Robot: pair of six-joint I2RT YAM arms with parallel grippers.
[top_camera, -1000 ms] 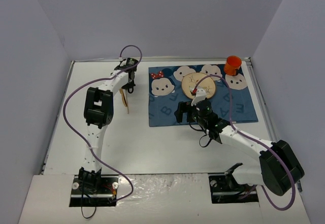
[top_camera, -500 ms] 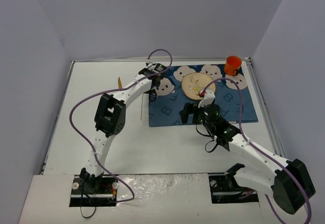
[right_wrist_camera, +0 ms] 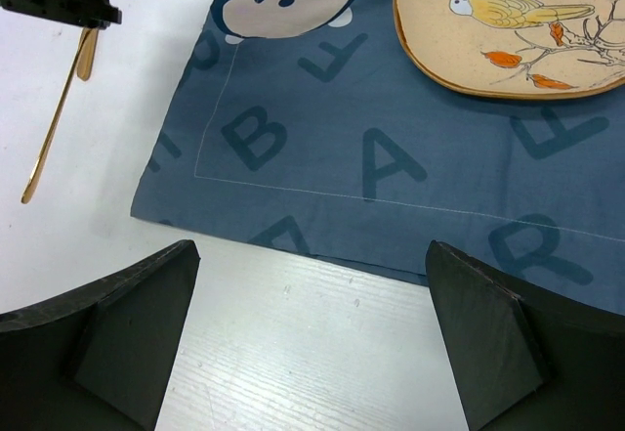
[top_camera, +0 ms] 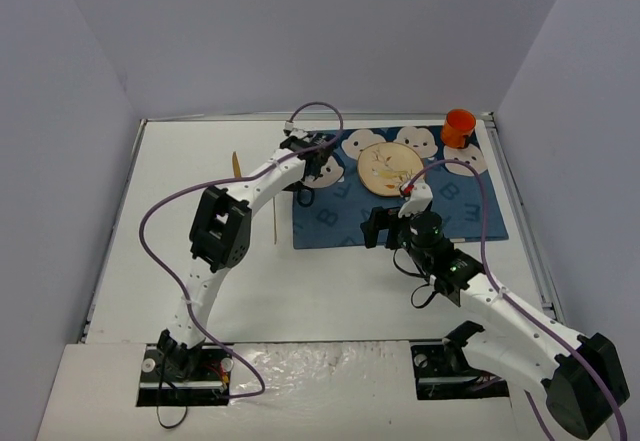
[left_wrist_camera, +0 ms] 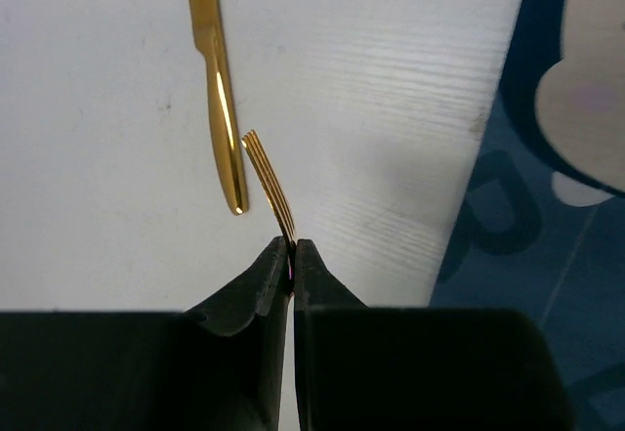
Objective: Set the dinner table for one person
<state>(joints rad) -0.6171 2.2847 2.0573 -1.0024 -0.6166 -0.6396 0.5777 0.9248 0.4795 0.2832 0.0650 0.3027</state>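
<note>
Gold fork (left_wrist_camera: 269, 185) pinched in the closed left gripper (left_wrist_camera: 292, 247), unplaced — plate (top_camera: 388, 168) on the mat (top_camera: 340, 223), cup (top_camera: 459, 127) at its far right corner, knife (left_wrist_camera: 217, 89) off its left edge; right gripper (right_wrist_camera: 312, 325) wide, empty.

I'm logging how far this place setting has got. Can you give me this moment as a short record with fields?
left gripper: shut on gold fork, tines pointing away from it
right gripper: open, empty, above the mat's near edge
knife: gold, flat on the dinner table, left of the mat
mat: blue, printed with letters and cartoon faces
plate: on the mat, bird pattern
cup: orange, at the mat's far right corner
</note>
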